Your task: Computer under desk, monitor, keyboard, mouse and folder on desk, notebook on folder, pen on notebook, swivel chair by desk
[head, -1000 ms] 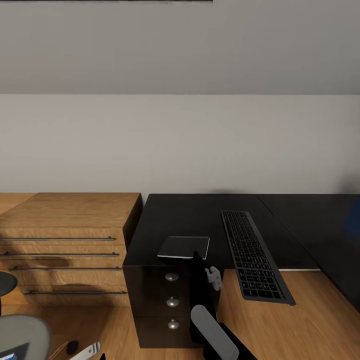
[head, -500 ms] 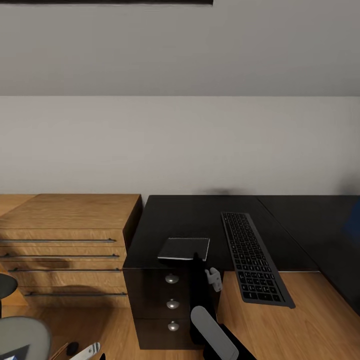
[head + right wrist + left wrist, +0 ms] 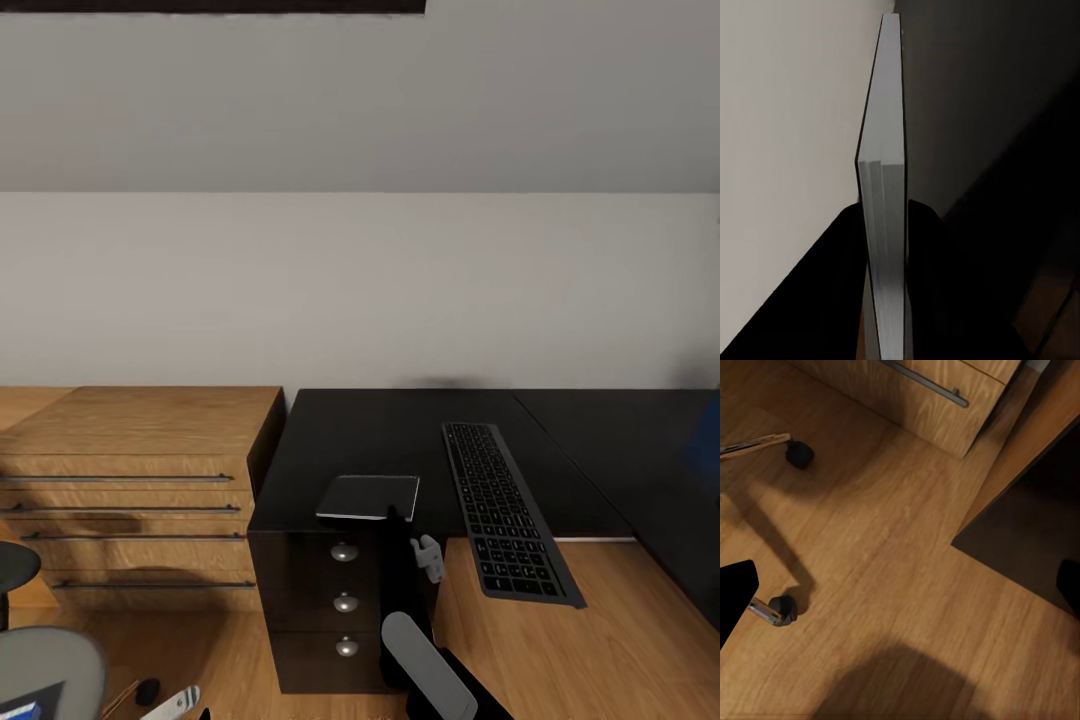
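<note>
Gripping the notebook edge-on, right gripper jaws clamped on its pale pages, just above the tabletop front corner over the drawer unit. Keyboard lies nearby. Left gripper state: can't tell. Wood cabinet beside.
</note>
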Available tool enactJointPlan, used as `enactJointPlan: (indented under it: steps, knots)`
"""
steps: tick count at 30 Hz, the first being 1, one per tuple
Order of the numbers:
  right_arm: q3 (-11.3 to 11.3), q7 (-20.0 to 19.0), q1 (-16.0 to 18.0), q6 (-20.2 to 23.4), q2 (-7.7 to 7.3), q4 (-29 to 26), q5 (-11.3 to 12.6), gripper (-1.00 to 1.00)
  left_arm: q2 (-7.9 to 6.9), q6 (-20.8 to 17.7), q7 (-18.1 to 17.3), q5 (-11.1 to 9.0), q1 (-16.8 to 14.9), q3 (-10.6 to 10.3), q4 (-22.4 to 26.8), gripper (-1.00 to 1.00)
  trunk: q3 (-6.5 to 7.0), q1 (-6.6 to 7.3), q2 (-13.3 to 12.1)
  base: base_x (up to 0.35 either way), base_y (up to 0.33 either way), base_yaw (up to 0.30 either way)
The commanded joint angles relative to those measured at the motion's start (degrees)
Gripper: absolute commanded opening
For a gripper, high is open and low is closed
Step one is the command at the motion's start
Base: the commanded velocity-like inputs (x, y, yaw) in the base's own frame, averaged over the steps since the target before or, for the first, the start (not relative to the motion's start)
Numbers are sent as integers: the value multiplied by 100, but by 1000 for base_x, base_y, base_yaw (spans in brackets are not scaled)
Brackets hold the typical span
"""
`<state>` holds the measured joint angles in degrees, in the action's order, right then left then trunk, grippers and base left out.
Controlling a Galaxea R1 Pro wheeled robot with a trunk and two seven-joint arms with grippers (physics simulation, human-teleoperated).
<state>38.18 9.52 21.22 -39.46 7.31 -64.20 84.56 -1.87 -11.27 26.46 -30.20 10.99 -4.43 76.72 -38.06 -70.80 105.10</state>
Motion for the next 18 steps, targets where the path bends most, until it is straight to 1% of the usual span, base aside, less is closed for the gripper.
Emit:
enactJointPlan:
  steps: [1, 11, 12, 18]
  knots:
    - [15, 59, 4, -66, -1, 66, 239, -100, -6, -15, 43, -36, -1, -14, 13, 100, -6, 0, 2, -29, 0, 0]
    - [18, 63, -2, -64, -16, 66, 241, -100, -6, -15, 43, -31, -1, -14, 12, 100, -6, 0, 2, -4, 0, 0]
    - [16, 65, -1, -63, -18, 66, 243, 100, -6, -15, 43, -31, -1, -14, 13, 100, -6, 0, 2, 0, 0, 0]
    - [14, 61, -1, -63, -19, 61, 245, 100, -6, -15, 43, -24, -1, -14, 13, 100, -6, 0, 2, 0, 0, 0]
